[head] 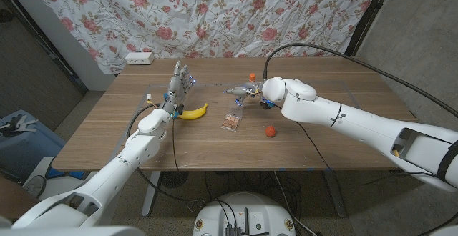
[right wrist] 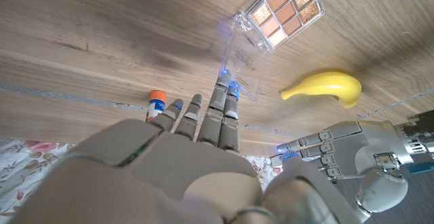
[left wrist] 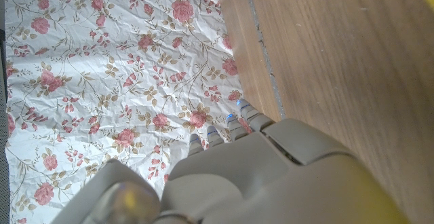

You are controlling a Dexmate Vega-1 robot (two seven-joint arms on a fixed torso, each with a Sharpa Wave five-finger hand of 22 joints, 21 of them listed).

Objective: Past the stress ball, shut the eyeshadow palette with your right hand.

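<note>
Wooden table [head: 322, 121]: open eyeshadow palette w/ clear plastic lid [head: 231, 121] lies mid-table, left of small red stress ball [head: 270, 131]. Right hand [head: 245, 91] empty, fingers extended, fingertips [right wrist: 227, 88] at lid edge. Prob light, slippery, hinge fragile; push lid's far edge.

A wooden table [head: 215, 143] stands before a rose-print cloth backdrop [head: 215, 14], grey walls [head: 422, 36] on either side.

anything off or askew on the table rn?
Nothing spilled or damaged. The eyeshadow palette lies open, its clear lid standing upright, right hand fingertips at the lid's edge. Banana and stress ball sit undisturbed.
</note>
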